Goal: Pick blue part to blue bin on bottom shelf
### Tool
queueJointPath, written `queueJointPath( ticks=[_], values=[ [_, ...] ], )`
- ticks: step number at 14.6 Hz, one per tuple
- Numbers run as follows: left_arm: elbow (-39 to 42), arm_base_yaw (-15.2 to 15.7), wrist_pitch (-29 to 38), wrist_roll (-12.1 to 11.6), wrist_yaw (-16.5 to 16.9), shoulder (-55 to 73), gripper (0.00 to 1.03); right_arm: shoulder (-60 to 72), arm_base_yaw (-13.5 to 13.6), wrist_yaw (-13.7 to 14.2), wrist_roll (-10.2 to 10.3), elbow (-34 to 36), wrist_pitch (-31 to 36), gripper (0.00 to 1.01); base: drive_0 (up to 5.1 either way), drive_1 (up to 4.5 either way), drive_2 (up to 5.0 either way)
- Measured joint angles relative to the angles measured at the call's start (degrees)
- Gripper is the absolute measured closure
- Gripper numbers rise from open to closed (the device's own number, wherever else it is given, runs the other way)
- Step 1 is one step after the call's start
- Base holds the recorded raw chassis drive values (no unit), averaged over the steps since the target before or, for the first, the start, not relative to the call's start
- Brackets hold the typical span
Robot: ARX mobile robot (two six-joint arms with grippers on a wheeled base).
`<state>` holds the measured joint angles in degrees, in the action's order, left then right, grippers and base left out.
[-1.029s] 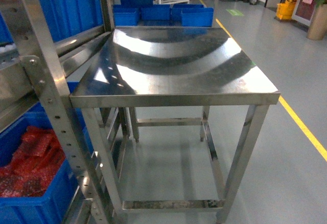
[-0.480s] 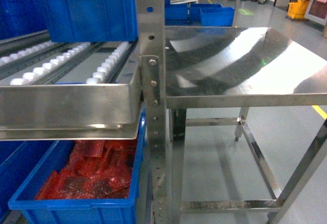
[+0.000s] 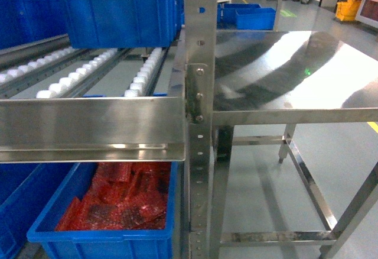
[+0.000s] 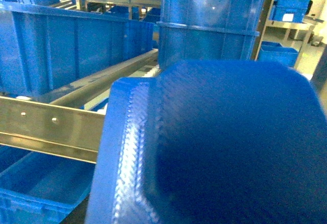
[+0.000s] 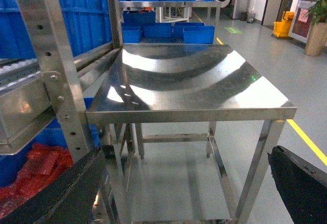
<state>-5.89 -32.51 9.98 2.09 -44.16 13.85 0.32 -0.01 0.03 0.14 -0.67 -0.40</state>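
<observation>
Head view is panning left vs. 0.5 s ago: upright post (image 3: 199,93) now sitting near frame centre, w/ more of the roller tier (image 3: 100,73) showing at left. Steel surface (image 3: 295,75) is lying to the right of the post. Below the roller tier, a blue bin (image 3: 106,211) holding red bagged parts (image 3: 118,197) is sitting on the lower level; whether that is the bottom shelf, cannot tell. Blue part (image 4: 214,142) is filling the left wrist view, close to the lens, blurred. Left pincer itself is hidden, so state can't be told. Right pincer (image 5: 189,183) is showing dark fingers (image 5: 61,193) at both lower corners, wide apart, nothing between them.
</observation>
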Motion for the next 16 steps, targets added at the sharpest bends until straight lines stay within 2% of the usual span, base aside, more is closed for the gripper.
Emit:
queueJointPath(
  ticks=[16],
  values=[
    [0.0, 0.04, -0.09, 0.0, 0.0, -0.02, 0.6, 0.0, 0.0, 0.0, 0.0, 0.0, 0.2, 0.03, -5.0, 2.43, 2.4]
  ],
)
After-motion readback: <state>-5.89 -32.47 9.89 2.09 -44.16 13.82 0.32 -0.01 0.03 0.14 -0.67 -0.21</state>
